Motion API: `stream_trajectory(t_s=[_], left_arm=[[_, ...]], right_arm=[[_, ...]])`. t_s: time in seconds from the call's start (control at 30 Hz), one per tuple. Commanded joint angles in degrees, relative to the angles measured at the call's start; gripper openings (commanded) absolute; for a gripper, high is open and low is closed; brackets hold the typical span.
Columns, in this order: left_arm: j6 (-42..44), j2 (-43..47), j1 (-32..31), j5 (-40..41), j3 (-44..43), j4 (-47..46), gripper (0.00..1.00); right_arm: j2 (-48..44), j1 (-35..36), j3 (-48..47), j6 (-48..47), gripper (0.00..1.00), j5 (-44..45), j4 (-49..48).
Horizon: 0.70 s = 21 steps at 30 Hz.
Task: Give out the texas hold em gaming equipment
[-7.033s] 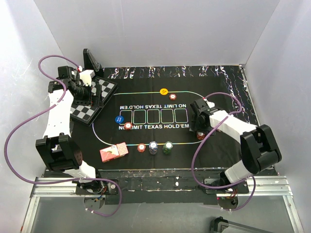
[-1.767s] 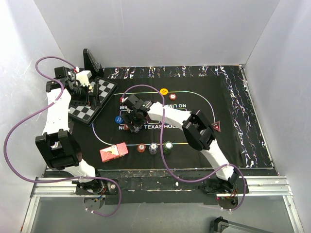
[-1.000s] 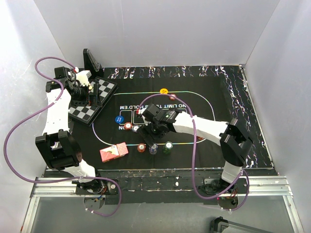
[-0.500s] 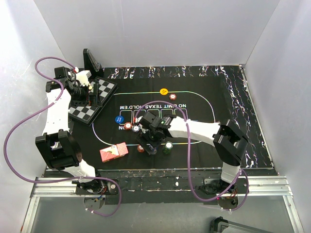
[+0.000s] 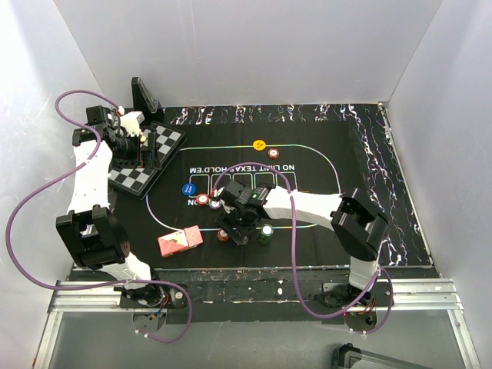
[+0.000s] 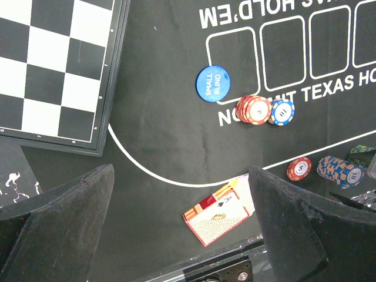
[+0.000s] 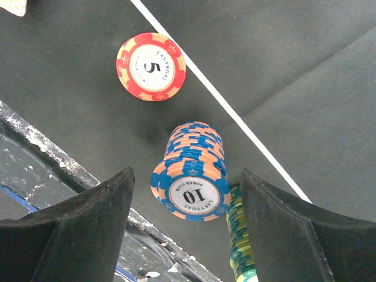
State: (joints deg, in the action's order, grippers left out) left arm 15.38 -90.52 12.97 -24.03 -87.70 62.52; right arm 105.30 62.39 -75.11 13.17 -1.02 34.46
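Noted right end effector [image 7: 187,202] spread apart, straddling upright blue-white 10 chip stack [image 7: 191,176] at near edge of mat [image 7: 294,88], green stack [image 7: 241,235] just beside; left end effector [image 6: 181,176], likewise apart, well away by chessboard [image 6: 53,64].

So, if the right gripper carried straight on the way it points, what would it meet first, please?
The blue chip stack: in the wrist view it stands centred between the fingers of the open right gripper. The green stack beside it might brush a finger, though depth is unclear.
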Motion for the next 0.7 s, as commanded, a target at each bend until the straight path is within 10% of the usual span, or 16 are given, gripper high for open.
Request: stream_trajectory(t_s=[0.0,0.67], left_arm=[[-0.17,2.45,0.21,-1.11,-0.54,-0.47,1.0],[-0.08,2.89,0.21,-1.54,0.78,-1.0,1.0]], right_arm=[[0.17,0.36,-0.39,-0.25,0.77,0.67,-1.23],[-1.41,0.45,-1.09,-0.07,0.21,4.0,-1.06]])
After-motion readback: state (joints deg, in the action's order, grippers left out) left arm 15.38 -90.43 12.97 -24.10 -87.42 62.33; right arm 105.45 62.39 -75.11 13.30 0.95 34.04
